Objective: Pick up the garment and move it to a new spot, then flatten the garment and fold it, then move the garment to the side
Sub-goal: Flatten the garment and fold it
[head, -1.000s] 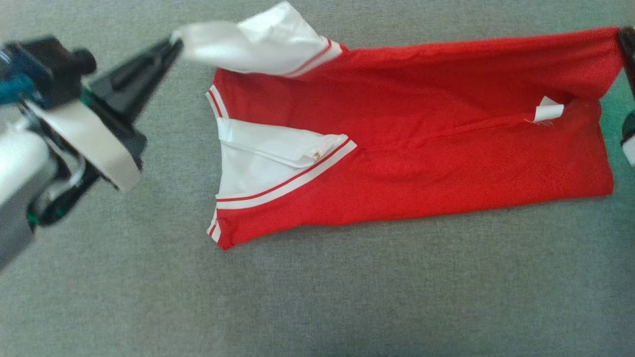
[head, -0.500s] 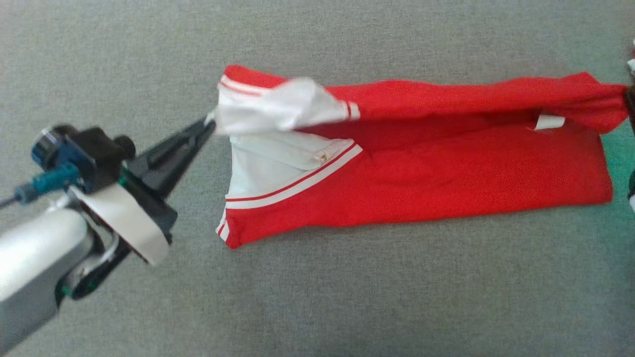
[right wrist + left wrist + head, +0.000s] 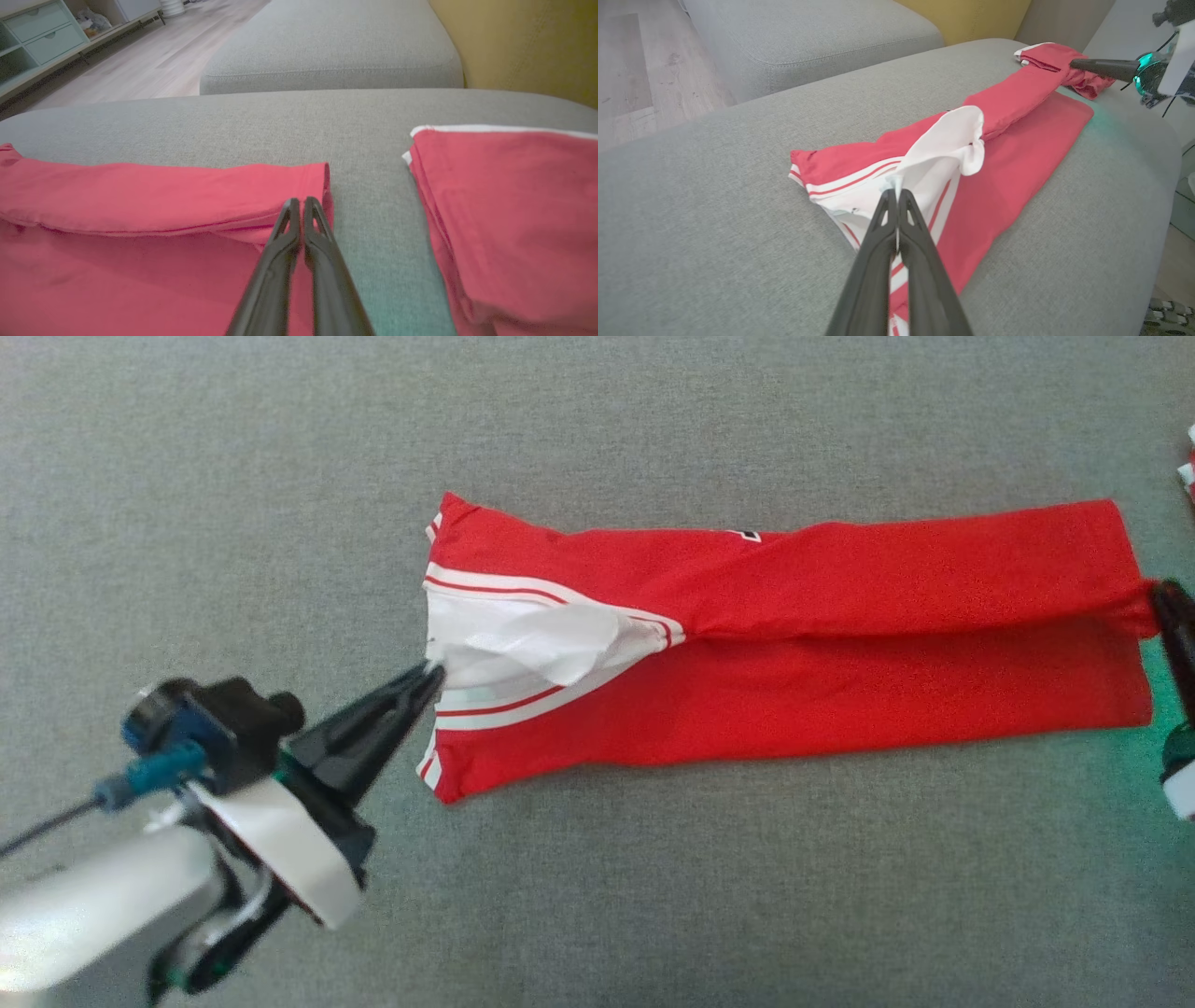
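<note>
A red jersey-knit garment (image 3: 840, 644) with a white neck panel and red-and-white striped trim lies stretched left to right across the middle of a grey, coarse-woven sofa cushion (image 3: 653, 896). Its far long edge is folded over towards the near side, so a narrow red band lies on top of a wider red layer, with a shallow crease running along the join.

At the left end the left gripper (image 3: 434, 672) has its two long, dark, tapering fingers pressed together on a thin edge of the white fabric. The left wrist view shows a sliver of white cloth pinched between the tips (image 3: 893, 192), and behind it a loose white flap curling upward. At the right end the right gripper (image 3: 1162, 593) has its fingers closed just as narrowly on the bunched corner of the folded red band. In the right wrist view the tips (image 3: 301, 201) sit at the band's end, where the cloth puckers.

The red fabric is smooth and matte, mostly flat, with soft wrinkles near the neck. A second red cloth with a white edge (image 3: 504, 210) lies further right on the cushion, apart from the garment
</note>
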Available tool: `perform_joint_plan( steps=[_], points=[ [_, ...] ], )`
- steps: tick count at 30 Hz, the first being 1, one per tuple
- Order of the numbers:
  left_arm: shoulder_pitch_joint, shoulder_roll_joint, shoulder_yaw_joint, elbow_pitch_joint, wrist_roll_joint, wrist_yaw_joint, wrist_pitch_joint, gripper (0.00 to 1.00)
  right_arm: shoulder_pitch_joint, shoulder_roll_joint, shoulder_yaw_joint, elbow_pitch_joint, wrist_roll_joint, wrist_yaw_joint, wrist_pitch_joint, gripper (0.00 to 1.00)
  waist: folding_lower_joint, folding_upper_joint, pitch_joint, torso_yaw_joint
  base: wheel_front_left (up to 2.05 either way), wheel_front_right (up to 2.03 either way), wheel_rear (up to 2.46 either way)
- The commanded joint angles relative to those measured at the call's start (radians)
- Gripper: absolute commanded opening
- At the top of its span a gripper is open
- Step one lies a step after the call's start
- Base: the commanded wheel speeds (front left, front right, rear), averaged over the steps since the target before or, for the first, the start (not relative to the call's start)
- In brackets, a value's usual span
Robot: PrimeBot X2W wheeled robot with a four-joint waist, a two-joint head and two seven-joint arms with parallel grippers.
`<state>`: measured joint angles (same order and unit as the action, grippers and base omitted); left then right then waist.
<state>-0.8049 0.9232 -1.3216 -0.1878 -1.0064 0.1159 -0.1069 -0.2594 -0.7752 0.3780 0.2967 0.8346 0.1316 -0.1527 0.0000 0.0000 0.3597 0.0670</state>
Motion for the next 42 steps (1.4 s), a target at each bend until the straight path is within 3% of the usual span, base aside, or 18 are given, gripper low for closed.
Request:
perform_joint_plan(
  steps=[1,2,5,9,10,13,18,21,27,28,33,37,38,39,40,41,42],
  points=[
    [0.001,0.010,0.047,-0.011,0.001,0.010,-0.021,0.49,0.045,-0.019,-0.021,-0.024,-0.012,-0.001,0.004,1.00,0.0000,0.0000,-0.006,0.003,0.00,0.00,0.00],
    [0.011,-0.007,0.047,-0.002,0.003,0.018,-0.038,1.00,0.058,-0.007,-0.038,-0.025,-0.017,-0.001,0.003,1.00,0.0000,0.0000,-0.010,0.004,0.00,0.00,0.00],
    [0.056,-0.068,0.064,0.021,-0.004,0.069,-0.104,1.00,0.107,0.033,-0.098,-0.033,-0.036,-0.001,-0.011,1.00,0.0000,0.0000,-0.027,0.003,0.00,0.00,0.00],
    [0.151,-0.159,0.127,0.053,0.015,0.175,-0.150,1.00,0.187,0.110,-0.187,-0.052,-0.082,-0.001,-0.028,1.00,0.0000,0.0000,-0.054,-0.002,0.00,0.00,0.00],
    [0.215,-0.222,0.216,0.055,0.056,0.233,-0.154,1.00,0.222,0.160,-0.241,-0.060,-0.109,-0.001,-0.035,1.00,0.0000,0.0000,-0.067,-0.004,0.00,0.00,0.00],
    [0.341,-0.317,0.375,0.048,0.182,0.306,-0.154,1.00,0.254,0.238,-0.315,-0.067,-0.154,-0.001,-0.034,1.00,0.0000,0.0000,-0.083,-0.006,0.00,0.00,0.00],
    [0.491,-0.430,0.542,0.043,0.362,0.342,-0.155,1.00,0.241,0.334,-0.396,-0.065,-0.212,-0.001,-0.005,1.00,0.0000,0.0000,-0.097,-0.003,0.00,0.00,0.00],
    [0.570,-0.506,0.628,0.039,0.470,0.329,-0.155,1.00,0.196,0.394,-0.439,-0.045,-0.269,-0.001,0.036,1.00,0.0000,0.0000,-0.102,0.005,0.00,0.00,0.00],
    [0.648,-0.608,0.712,0.052,0.607,0.240,-0.155,1.00,0.069,0.456,-0.495,0.044,-0.367,-0.001,0.133,1.00,0.0000,0.0000,-0.093,0.034,0.00,0.00,0.00],
    [0.661,-0.634,0.734,0.061,0.635,0.209,-0.155,1.00,0.030,0.463,-0.507,0.088,-0.379,-0.001,0.146,1.00,0.0000,0.0000,-0.089,0.044,0.00,0.00,0.00],
    [0.687,-0.686,0.786,0.082,0.683,0.143,-0.155,1.00,-0.002,0.449,-0.522,0.220,-0.425,-0.001,0.195,1.00,0.0000,0.0000,-0.090,0.061,0.00,0.00,0.00],
    [0.709,-0.717,0.835,0.085,0.714,0.107,-0.155,1.00,0.018,0.449,-0.501,0.251,-0.420,-0.001,0.233,1.00,0.0000,0.0000,-0.092,0.061,0.00,0.00,0.00],
    [0.714,-0.724,0.846,0.085,0.721,0.099,-0.155,1.00,0.026,0.448,-0.490,0.249,-0.413,-0.001,0.242,0.87,0.0000,0.0000,-0.091,0.059,0.00,0.00,0.00],
    [0.719,-0.731,0.857,0.086,0.728,0.090,-0.155,1.00,0.032,0.447,-0.482,0.245,-0.404,-0.001,0.251,0.41,0.0000,0.0000,-0.091,0.056,0.00,0.00,0.00],
    [0.723,-0.738,0.865,0.087,0.736,0.082,-0.155,1.00,0.037,0.446,-0.476,0.241,-0.394,-0.001,0.259,0.10,0.0000,0.0000,-0.091,0.053,0.00,0.00,0.00],
    [0.726,-0.745,0.873,0.088,0.743,0.072,-0.155,1.00,0.042,0.446,-0.468,0.235,-0.384,-0.001,0.268,0.00,0.0000,0.0000,-0.091,0.050,0.00,0.00,0.00],
    [0.728,-0.751,0.881,0.089,0.749,0.064,-0.155,1.00,0.045,0.446,-0.462,0.228,-0.374,-0.001,0.276,0.00,0.0000,0.0000,-0.092,0.046,0.00,0.00,0.00]
  ],
)
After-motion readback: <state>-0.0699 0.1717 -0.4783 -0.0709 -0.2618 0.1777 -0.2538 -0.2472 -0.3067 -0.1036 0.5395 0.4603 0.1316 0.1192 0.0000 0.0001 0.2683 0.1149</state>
